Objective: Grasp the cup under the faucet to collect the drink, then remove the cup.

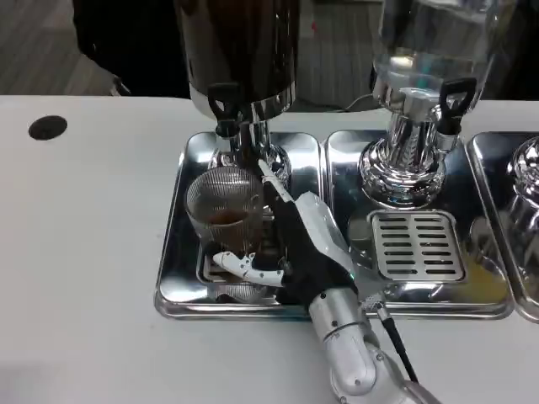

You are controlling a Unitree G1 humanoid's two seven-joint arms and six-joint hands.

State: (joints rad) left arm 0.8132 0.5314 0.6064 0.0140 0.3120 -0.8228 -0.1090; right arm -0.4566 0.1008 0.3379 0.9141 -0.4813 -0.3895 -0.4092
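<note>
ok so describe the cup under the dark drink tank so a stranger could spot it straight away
Start at the dark drink dispenser at back left and drop down past its black tap to the shiny steel drip tray. On that tray stands a clear ribbed glass cup with a little brown drink in it, the right hand closing in on its side. No other cup is in sight.

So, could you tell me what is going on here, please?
The right hand is closing around a ribbed clear cup on the drip tray, beneath the faucet of the dark dispenser. A little brown drink already sits in the cup. It has not been taken away yet.
</note>
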